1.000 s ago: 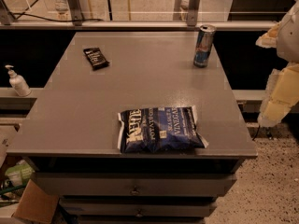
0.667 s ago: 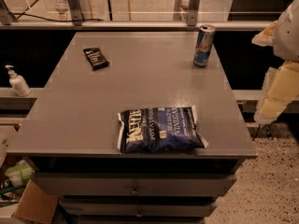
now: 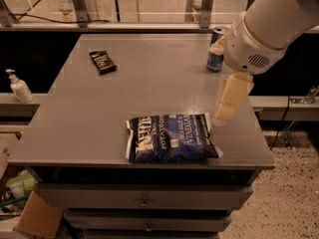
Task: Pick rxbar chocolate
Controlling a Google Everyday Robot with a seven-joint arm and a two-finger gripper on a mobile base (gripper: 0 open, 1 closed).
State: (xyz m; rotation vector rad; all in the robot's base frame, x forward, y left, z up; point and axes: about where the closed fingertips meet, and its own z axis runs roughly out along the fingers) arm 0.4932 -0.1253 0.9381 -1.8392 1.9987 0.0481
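The rxbar chocolate (image 3: 103, 62), a small flat black wrapper with white lettering, lies at the far left of the grey table (image 3: 149, 83). My gripper (image 3: 225, 111), cream-coloured, hangs from the big white arm (image 3: 264, 29) over the table's right side. It is just above the right end of the chip bag and far from the bar. Nothing is seen in it.
A large dark-blue chip bag (image 3: 171, 138) lies near the front edge. A blue-silver can (image 3: 215, 54) stands at the far right, partly behind my arm. A soap dispenser (image 3: 19, 87) stands on a ledge at the left. A cardboard box (image 3: 37, 218) sits on the floor by the drawers (image 3: 144, 198).
My arm has swung in from the right edge to above the table's right side, now covering part of the can. The bar, bag and can have not moved.
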